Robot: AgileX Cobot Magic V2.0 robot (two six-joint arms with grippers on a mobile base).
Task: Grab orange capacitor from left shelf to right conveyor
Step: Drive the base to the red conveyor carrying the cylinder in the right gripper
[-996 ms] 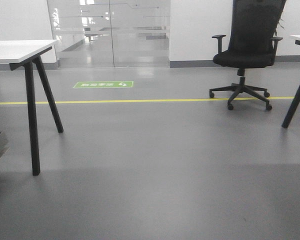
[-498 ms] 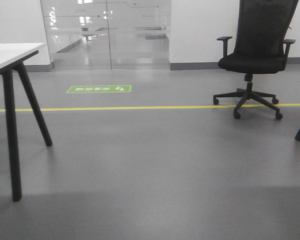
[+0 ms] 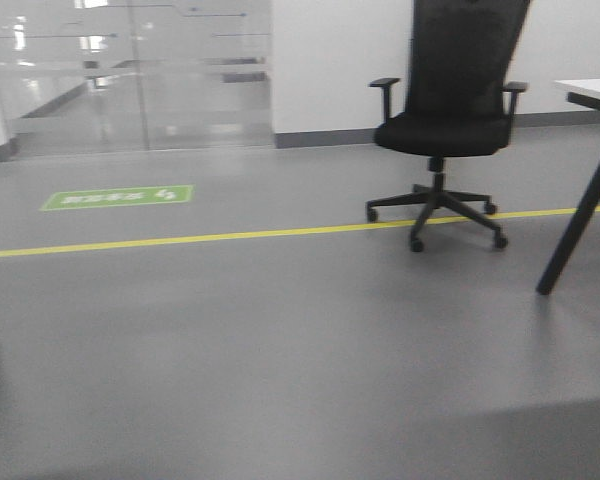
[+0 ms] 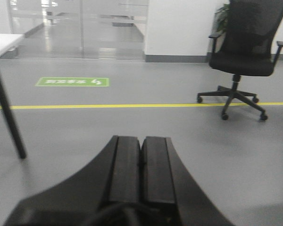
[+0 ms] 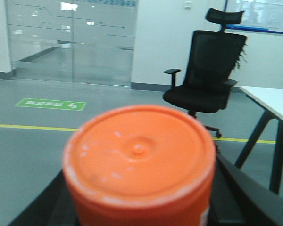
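Note:
The orange capacitor [image 5: 139, 155] fills the lower middle of the right wrist view, its round end face toward the camera, held between my right gripper's black fingers [image 5: 236, 188]. My right gripper [image 5: 140, 207] is shut on it. My left gripper [image 4: 141, 146] shows in the left wrist view with its two black pads pressed together and nothing between them, pointing out over the grey floor. The left shelf is out of view, and the end of the right conveyor just shows at the right edge of the right wrist view. Neither gripper shows in the front view.
A black office chair [image 3: 450, 110] stands ahead to the right, also in the left wrist view [image 4: 243, 52] and right wrist view [image 5: 205, 80]. A white table with black legs [image 3: 580, 190] is at the far right. A yellow floor line [image 3: 180, 240], a green floor sign [image 3: 118, 197] and glass doors [image 3: 130, 70] lie ahead.
The front view has swung to the right: the left table has slid out of the frame, the chair has shifted left, and the right table has come into view.

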